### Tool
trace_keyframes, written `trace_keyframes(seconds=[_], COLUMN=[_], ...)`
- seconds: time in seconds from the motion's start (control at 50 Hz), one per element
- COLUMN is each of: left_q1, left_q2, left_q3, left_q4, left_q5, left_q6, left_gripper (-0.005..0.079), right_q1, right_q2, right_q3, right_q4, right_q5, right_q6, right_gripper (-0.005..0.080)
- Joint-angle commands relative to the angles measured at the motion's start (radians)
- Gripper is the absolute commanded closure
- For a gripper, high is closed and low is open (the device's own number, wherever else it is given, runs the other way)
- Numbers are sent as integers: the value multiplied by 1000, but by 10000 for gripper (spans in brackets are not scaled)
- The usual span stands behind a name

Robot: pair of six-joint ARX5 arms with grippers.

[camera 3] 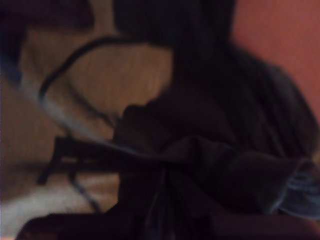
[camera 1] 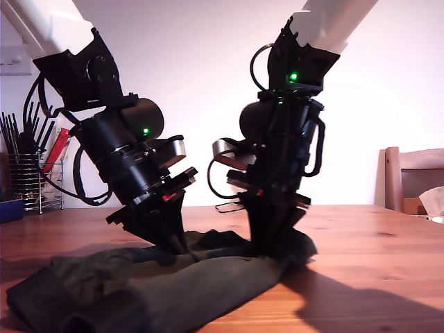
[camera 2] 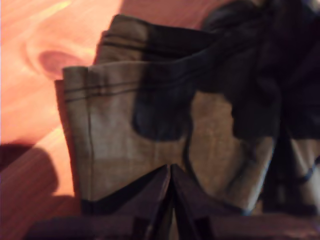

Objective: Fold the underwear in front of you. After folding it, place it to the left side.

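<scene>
The underwear [camera 1: 173, 291] lies rumpled on the wooden table [camera 1: 374, 236], spreading toward the exterior view's lower left. My first gripper [camera 1: 177, 244] presses down on its middle, and its fingers meet on the cloth in the first wrist view [camera 2: 170, 172], shut on the underwear [camera 2: 125, 145] near the striped waistband. My second gripper [camera 1: 270, 248] stands at the cloth's end toward the exterior view's right. It is shut on a dark bunch of the underwear [camera 3: 210, 165] around its tips [camera 3: 162, 175]. Shadows hide the fingertips there.
A wire rack of utensils [camera 1: 28, 180] and a blue box [camera 1: 10, 208] stand at the exterior view's far left. A wooden chair [camera 1: 413, 173] and something white [camera 1: 433, 201] are at its right edge. Bare wood runs on the exterior view's right of the cloth.
</scene>
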Motion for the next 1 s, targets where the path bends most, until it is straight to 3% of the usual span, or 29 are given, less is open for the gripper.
trace_keyframes(seconds=[0.0,0.38,0.6,0.98], left_q1=[23,119,166,175], left_q2=[46,46,46,46], left_q3=[-40,-40,-43,-49], left_q4=[-51,-150,-173,-229], left_q5=[-35,-133,-136,-26], left_q6=[14,6,-6,-31], left_gripper=[764,764,764,764], right_q1=[0,39,73,47], right_q2=[32,86,90,90], right_q3=[-10,-10,-8,-6], right_q4=[39,167,250,311], right_q5=[19,20,22,74], right_q6=[2,2,3,4], right_gripper=[763,763,763,763])
